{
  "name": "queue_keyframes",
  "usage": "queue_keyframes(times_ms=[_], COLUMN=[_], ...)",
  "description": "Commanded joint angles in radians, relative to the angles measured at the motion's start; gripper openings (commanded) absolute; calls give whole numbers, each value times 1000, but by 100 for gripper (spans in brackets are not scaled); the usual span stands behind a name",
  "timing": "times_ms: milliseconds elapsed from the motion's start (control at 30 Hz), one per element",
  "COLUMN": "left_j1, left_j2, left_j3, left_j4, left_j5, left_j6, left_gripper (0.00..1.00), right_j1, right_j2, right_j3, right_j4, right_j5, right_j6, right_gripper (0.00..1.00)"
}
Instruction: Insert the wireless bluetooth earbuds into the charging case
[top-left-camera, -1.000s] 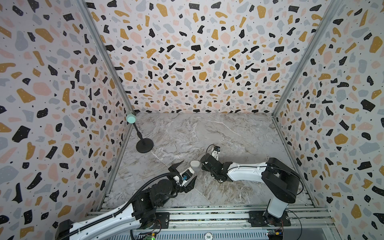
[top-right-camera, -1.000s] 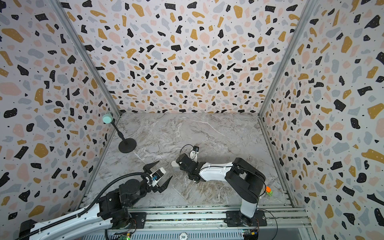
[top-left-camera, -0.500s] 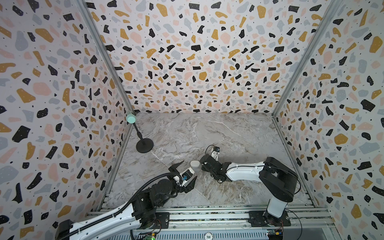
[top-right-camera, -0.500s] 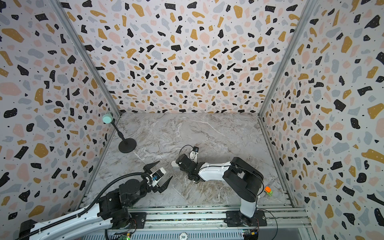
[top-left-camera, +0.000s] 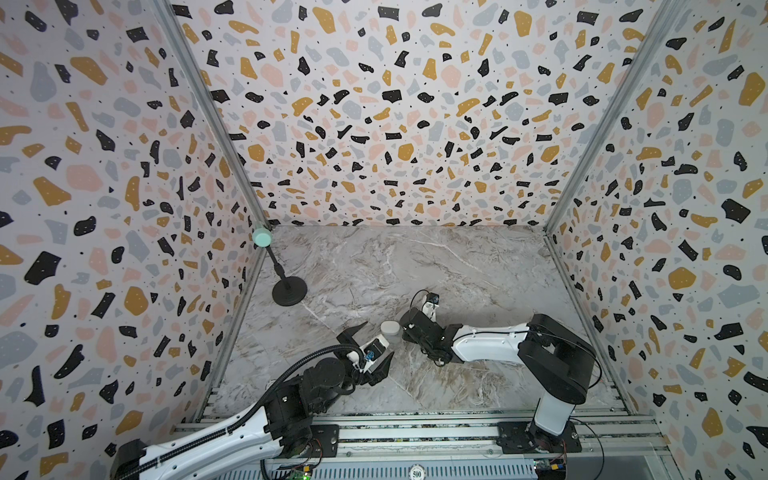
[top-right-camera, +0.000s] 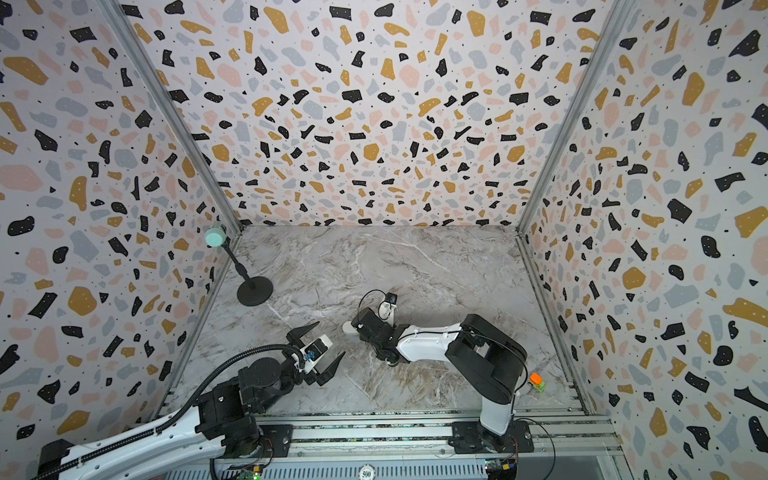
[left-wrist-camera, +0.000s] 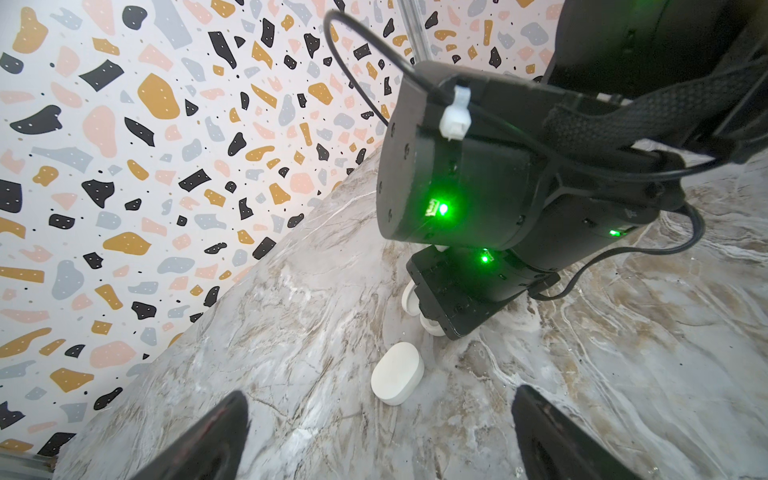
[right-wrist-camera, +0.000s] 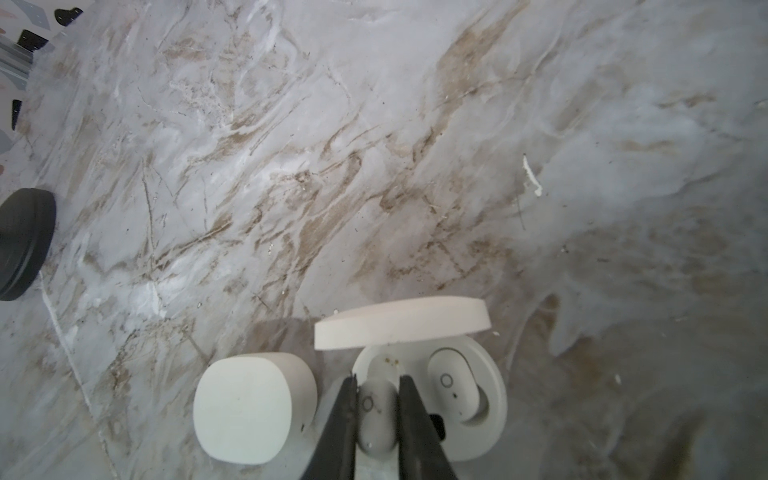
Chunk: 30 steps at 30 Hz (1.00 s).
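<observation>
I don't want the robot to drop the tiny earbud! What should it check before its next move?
1. The lid of the open case is up: ok.
2. The right gripper is shut on the held earbud: ok.
3. The held earbud is over the free slot: ok.
4. The held earbud is pushed fully down: cannot tell.
5. The second earbud is already seated in its slot: ok.
6. The left gripper is open and away from the open case: ok.
</observation>
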Motion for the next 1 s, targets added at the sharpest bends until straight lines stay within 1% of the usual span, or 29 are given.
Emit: queue_keyframes(times_ms=[0, 967], left_j1=[7, 16], left_j2=[-1, 17], left_j3=[-1, 1], left_j4=[41, 46], left_j5=[4, 21], left_j6=[-7, -7], left_gripper=[100, 100], right_j1=[-2, -22], right_j2=[-19, 10], right_j3=[14, 3], right_j4=[8, 37], right_j5=[17, -5], right_j6=[8, 19], right_gripper=[2, 2])
